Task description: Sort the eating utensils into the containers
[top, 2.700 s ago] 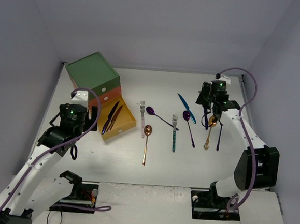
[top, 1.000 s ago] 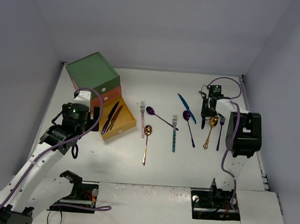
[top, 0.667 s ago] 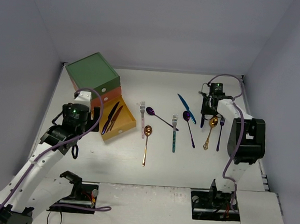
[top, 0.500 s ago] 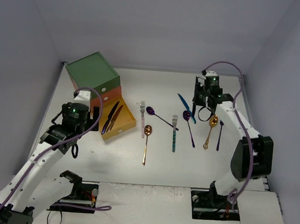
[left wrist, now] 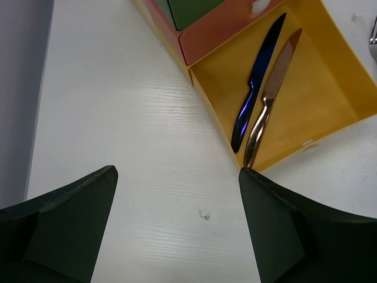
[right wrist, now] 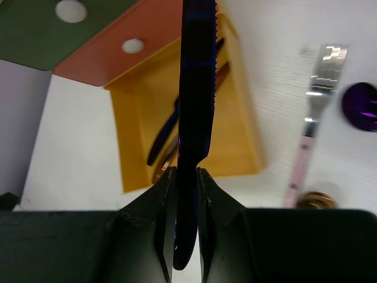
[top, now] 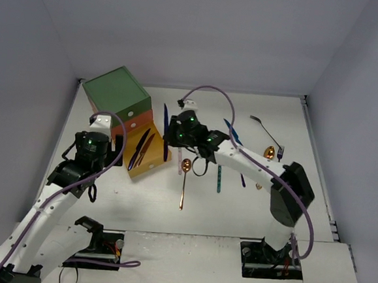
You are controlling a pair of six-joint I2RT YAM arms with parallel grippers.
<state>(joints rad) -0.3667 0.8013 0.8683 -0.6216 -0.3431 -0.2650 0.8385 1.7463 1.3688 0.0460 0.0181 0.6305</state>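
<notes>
- The right arm [top: 240,160] stretches across the middle of the table [top: 138,209] and hides parts of several utensils. A purple spoon [right wrist: 362,100] shows only its bowl, cut off by the right edge of the right wrist view.
- The tip of the dark purple knife [top: 165,132] runs out of the top of the right wrist view. How high it hangs over the drawer cannot be told.
- The right gripper [right wrist: 187,174] is pinched tight on the handle end of this knife, with one finger on each side.
- The knife's long axis runs from the far edge to the near edge. It sits above the right rim of the yellow drawer [top: 156,160], serrated edge towards the pink-handled fork [right wrist: 308,147].
- The chest [top: 116,90] sits in the far left corner. Its yellow drawer is pulled out and the orange-red drawer [top: 140,119] is closed above it.
- In the yellow drawer a blue knife [left wrist: 253,88] and a copper knife [left wrist: 268,100] lie side by side, blade tips towards the far edge. Bare yellow floor lies to their right.
- The left gripper [left wrist: 177,177] is spread wide and holds nothing. It hovers over bare white table between the drawer and the left edge.
- The copper spoon [top: 184,184] and teal fork [top: 219,178] lie near the middle of the table, the gold spoon [top: 269,152] and a dark fork [top: 268,130] close together towards the right edge.
</notes>
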